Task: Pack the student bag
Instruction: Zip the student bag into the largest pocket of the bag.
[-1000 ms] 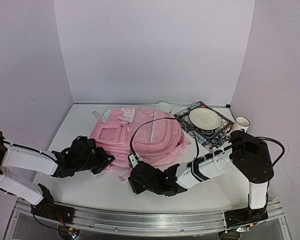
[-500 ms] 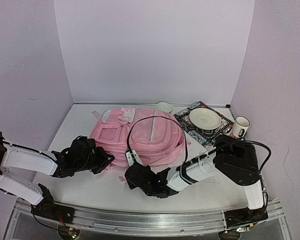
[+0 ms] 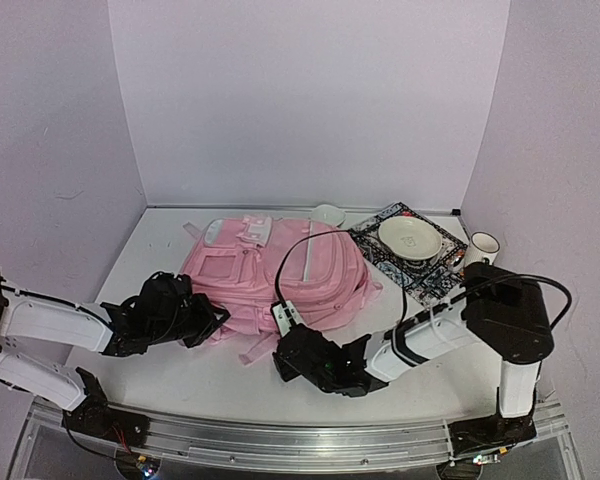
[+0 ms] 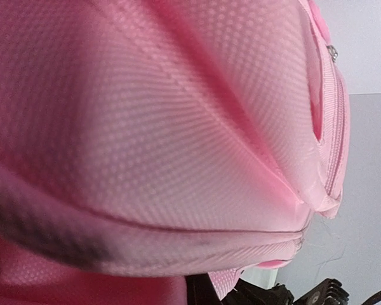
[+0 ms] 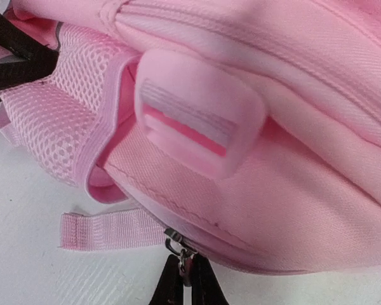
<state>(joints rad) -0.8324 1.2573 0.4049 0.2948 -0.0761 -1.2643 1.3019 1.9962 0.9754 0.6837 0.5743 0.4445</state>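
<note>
Pinching student bag's (image 3: 280,275) zip pull (image 5: 181,249), unseen overhead, are right fingers (image 5: 171,289); left fingers (image 3: 215,322) clenched.

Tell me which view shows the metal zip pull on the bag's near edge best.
Right wrist: the zip pull sits close-up, pinched in the right gripper. Top external hides it behind that gripper; left wrist shows another part of the student bag.

student bag (image 3: 330,280) centre | plate (image 3: 410,238) on mat (image 3: 372,243) right | mug (image 3: 482,246) far right
</note>
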